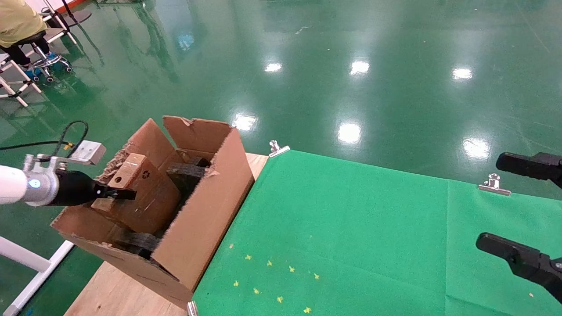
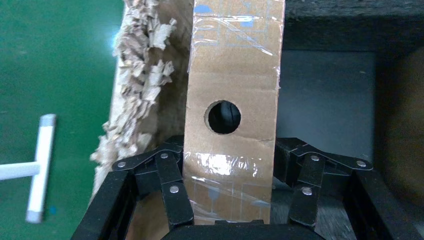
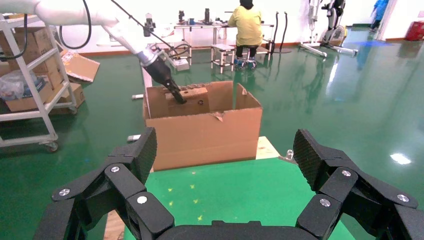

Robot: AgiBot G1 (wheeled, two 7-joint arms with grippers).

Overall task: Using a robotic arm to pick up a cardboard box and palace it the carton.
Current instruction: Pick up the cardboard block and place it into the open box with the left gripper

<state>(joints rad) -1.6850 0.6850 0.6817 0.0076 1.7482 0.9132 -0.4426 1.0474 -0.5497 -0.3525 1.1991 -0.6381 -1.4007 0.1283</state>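
Note:
The large torn-flapped carton [image 1: 210, 197] stands on the table's left end. The small brown cardboard box [image 1: 140, 193], with a round hole and recycling mark, leans inside it between black foam blocks [image 1: 189, 171]. My left gripper [image 1: 118, 193], on the white arm, reaches in over the carton's ragged left flap and is shut on the box's near end. In the left wrist view the box [image 2: 230, 75] sits between the fingers [image 2: 172, 185], and the gripper [image 2: 230, 150] grips its sides. My right gripper [image 1: 491, 202] is open and empty at the far right; it also shows in its wrist view [image 3: 225, 150].
A green cloth [image 1: 342, 228] covers the table, held by metal clips [image 1: 494, 184]. Bare wood [image 1: 114, 294] shows under the carton. A white frame [image 1: 30, 267] stands at the lower left. A seated person [image 1: 17, 22] is far left. The right wrist view shows the carton [image 3: 205, 130] and shelves [image 3: 30, 80].

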